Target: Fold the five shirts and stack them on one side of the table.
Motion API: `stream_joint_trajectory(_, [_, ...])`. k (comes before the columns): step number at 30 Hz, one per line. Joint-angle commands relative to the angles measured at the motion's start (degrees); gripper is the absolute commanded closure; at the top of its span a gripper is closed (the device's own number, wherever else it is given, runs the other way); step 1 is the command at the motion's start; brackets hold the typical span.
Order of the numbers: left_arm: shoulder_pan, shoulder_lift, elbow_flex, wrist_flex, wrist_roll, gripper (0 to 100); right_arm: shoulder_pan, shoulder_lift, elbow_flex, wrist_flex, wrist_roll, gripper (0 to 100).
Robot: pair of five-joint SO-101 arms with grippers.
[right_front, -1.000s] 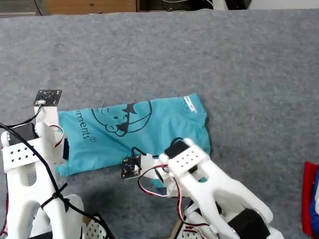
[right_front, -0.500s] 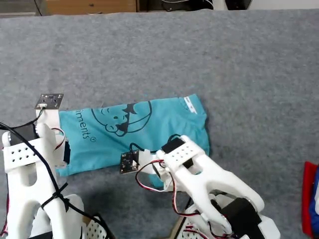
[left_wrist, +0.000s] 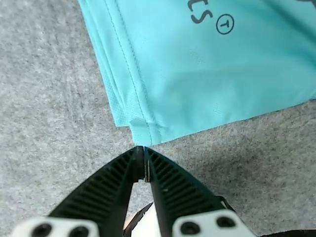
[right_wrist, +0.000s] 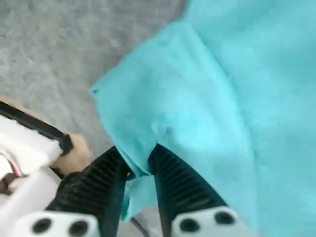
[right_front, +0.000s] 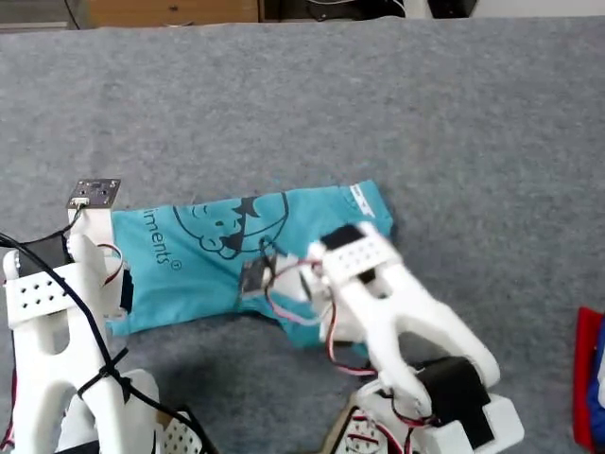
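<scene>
Soft, even light (faint shadow edging the shirt (right_front: 189, 260))

The desk (right_front: 454, 123) was covered, as far as the views reached, with a grey, felt-like cloth (left_wrist: 44, 74) whose fuzzy weave showed up close in both wrist views. Beyond its far edge stood a piece of light wooden furniture (right_front: 170, 11) with a dark gap (right_front: 284, 9) beside it, and a pale surface (right_front: 539, 8) lay toward the far right corner. The light was soft and even, leaving only faint shadows on the grey cloth.
</scene>
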Motion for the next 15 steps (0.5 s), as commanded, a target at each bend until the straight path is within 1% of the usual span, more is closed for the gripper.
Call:
stream_joint_trajectory(1, [0.4, -1.1, -2.5, 0.2, -0.1, 98, 3.9, 0.4, -10.6, 4.0, 3.0, 99.3])
stream_joint_trajectory(4, [0.5, -1.1, -2.6, 0.0, -0.1, 98, 4.3, 0.5, -15.7, 5.5, 5.3, 99.3])
stream_joint_trajectory(8, [0.5, -1.2, -2.6, 0.0, -0.1, 98, 4.3, 2.4, -21.1, 5.6, 5.4, 99.3])
stream_joint_trajectory(15, [0.5, -1.3, -2.6, 0.0, -0.1, 98, 4.4, 16.1, -35.0, 6.2, 6.6, 99.3])
